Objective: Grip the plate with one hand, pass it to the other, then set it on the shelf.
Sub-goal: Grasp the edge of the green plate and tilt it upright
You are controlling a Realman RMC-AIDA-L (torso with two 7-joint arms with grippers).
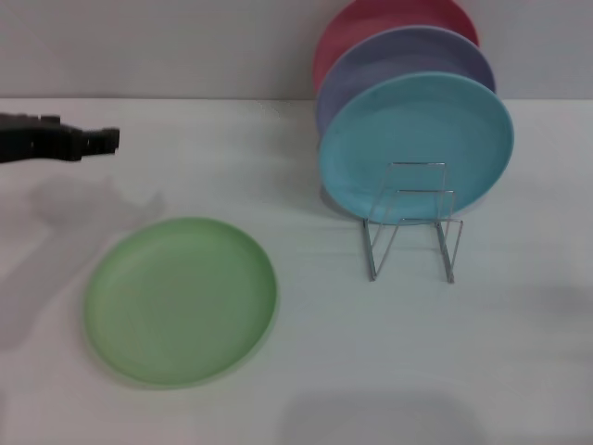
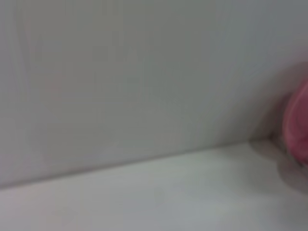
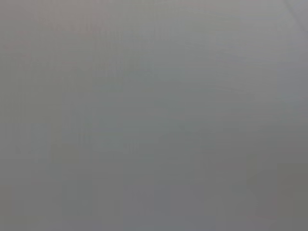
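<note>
With the green plate (image 1: 181,299) lying flat near the bench's (image 1: 519,371) front-left corner, the left tool (image 1: 104,140), its spread indiscernible, hovering by the left edge, should approach the rim low.

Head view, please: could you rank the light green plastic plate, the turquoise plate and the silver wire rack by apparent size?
1. Light green plastic plate and turquoise plate: look alike; the green lies flat and nearer, so unranked.
2. Silver wire rack: smallest.

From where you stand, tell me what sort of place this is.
Probably a lab tabletop staged as a dish-drying spot: a bare white table, a wire rack holding upright plates, a green plate lying flat, the left gripper nearby.
</note>
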